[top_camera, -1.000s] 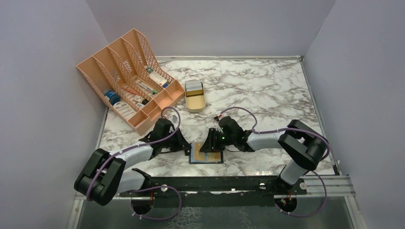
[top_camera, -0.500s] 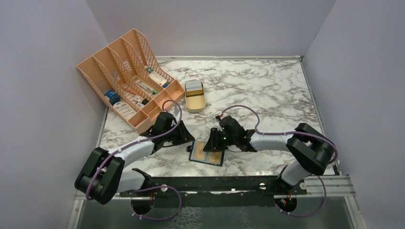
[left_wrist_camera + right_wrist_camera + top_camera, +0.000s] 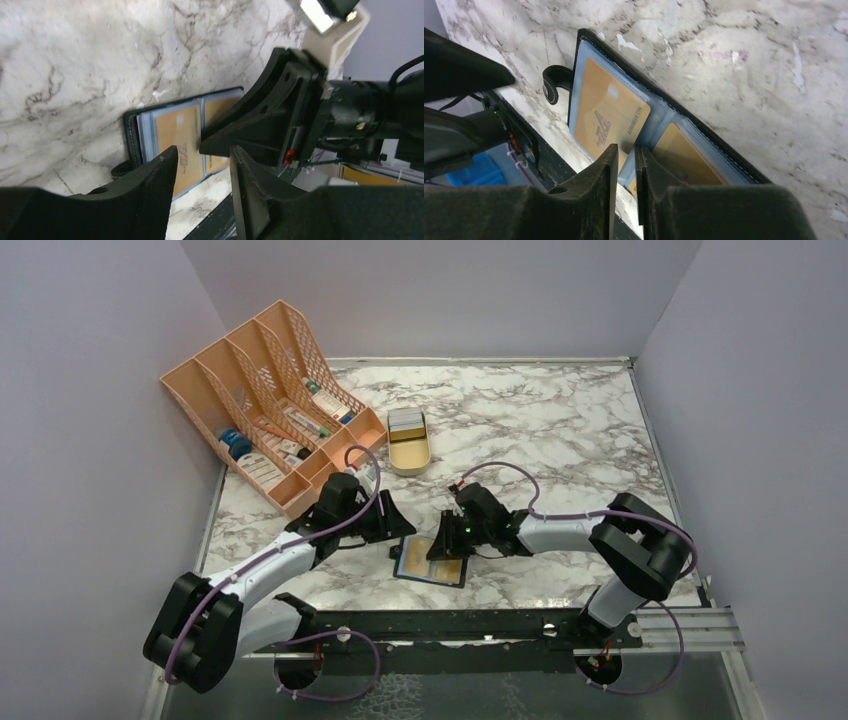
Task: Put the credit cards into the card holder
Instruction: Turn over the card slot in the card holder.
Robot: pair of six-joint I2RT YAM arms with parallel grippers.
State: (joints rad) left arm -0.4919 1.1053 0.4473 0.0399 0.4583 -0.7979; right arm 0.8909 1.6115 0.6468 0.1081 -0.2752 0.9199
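Marble table (image 3: 560, 430) w/ peach organiser (image 3: 262, 340) far left. We hang our left gripper (image 3: 202, 152) parted, empty, beside the card holder (image 3: 415, 566), which lies open near our bases, slots up. Right gripper (image 3: 626, 148), fingers nearly together, hovers over its gold card (image 3: 609, 112), prob. to press it in.

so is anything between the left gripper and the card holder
Nothing visible on that side. The left gripper hangs open just short of the holder, by its left half; the right gripper is over its right half.
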